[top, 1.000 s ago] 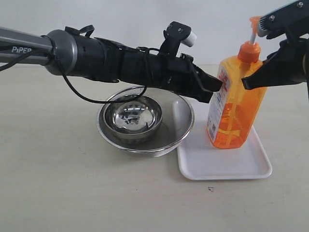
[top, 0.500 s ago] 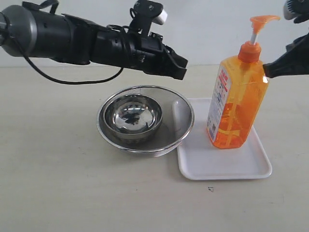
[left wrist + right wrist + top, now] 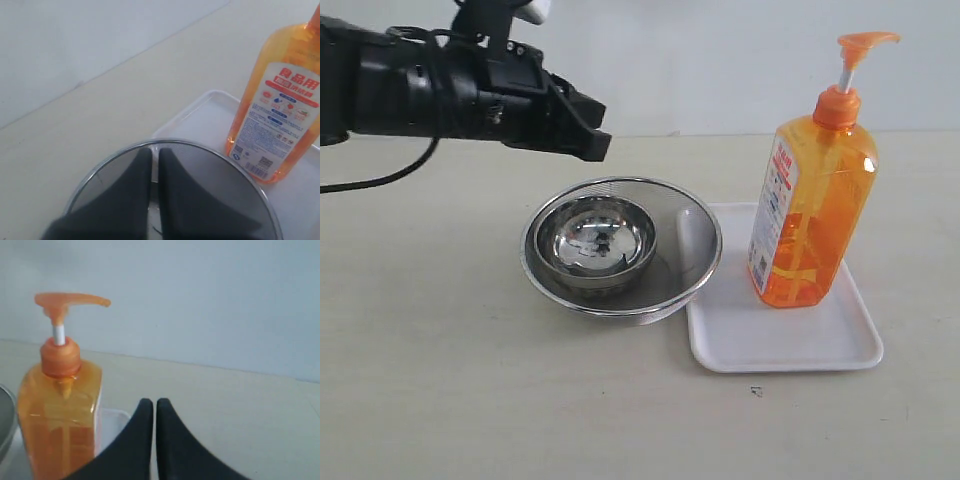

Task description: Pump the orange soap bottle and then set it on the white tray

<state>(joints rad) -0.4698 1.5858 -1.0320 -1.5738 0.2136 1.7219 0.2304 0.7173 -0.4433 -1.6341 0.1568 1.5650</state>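
Observation:
The orange soap bottle (image 3: 810,210) stands upright on the white tray (image 3: 800,345), its pump head raised and nothing touching it. It also shows in the left wrist view (image 3: 285,100) and the right wrist view (image 3: 60,405). My left gripper (image 3: 598,145) hangs shut and empty above the far left side of the steel bowls, well away from the bottle. Its tips (image 3: 154,152) point at the bowl rim. My right gripper (image 3: 151,404) is shut and empty, off to the side of the bottle, and it is out of the exterior view.
A round steel mesh bowl (image 3: 695,225) holding a smaller steel bowl (image 3: 595,240) sits just left of the tray, touching its edge. The beige table (image 3: 440,380) stretches around them, with a pale wall behind.
Both arms have pulled away from the bottle: the left arm swung up and to the left, the right arm left the exterior view. The bottle stays on the tray.

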